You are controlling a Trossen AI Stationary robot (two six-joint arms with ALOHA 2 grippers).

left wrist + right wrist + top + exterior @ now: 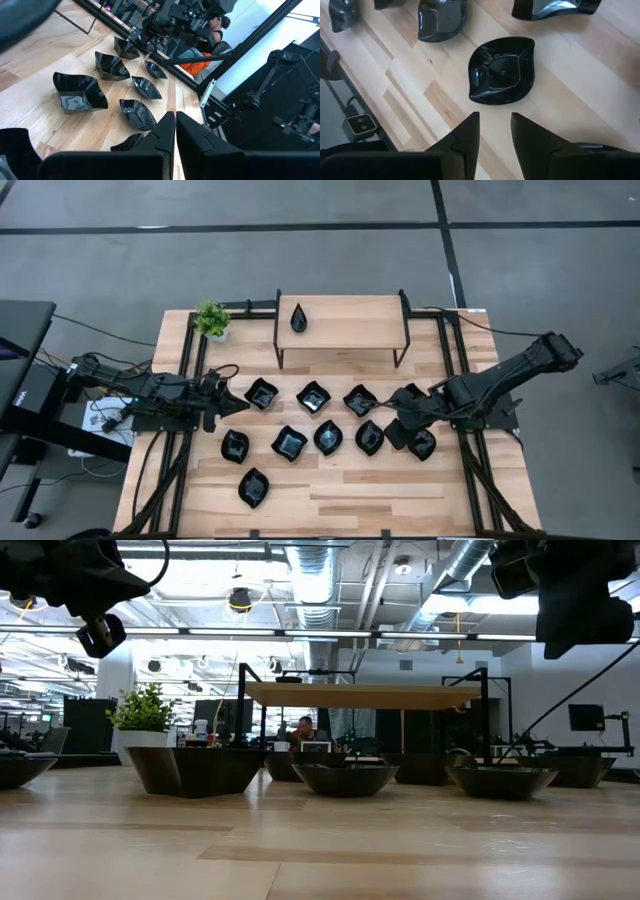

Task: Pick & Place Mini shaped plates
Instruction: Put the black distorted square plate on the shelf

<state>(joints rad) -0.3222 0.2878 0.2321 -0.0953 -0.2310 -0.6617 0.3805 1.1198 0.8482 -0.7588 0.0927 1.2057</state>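
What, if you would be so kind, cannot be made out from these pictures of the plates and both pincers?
- High view: the right pincer covers part of a plate, so that dish's outline is hidden.
- Low view: both pincers' upper parts are cut off by the picture's edges; the tips show only as dark shapes.
- Low view: the teardrop plate on the raised shelf shows only its dark side above the shelf board.
- Left wrist view: the left pincer fingers hide the nearest plate's edge.

A pale wooden plank worktop point(340, 490) with black frame rails along its sides carries a small raised wooden shelf on black metal legs point(350, 320) at the back. One narrow teardrop-shaped glossy black dish point(299, 319) lies on that shelf. A small green potted plant in a white pot point(212, 321) stands at the back left corner. In front of the shelf, a cluster of glossy black mini shaped plates point(313, 397) lies spread in loose rows across the middle, with one leaf-like plate point(253, 487) apart nearer the front edge
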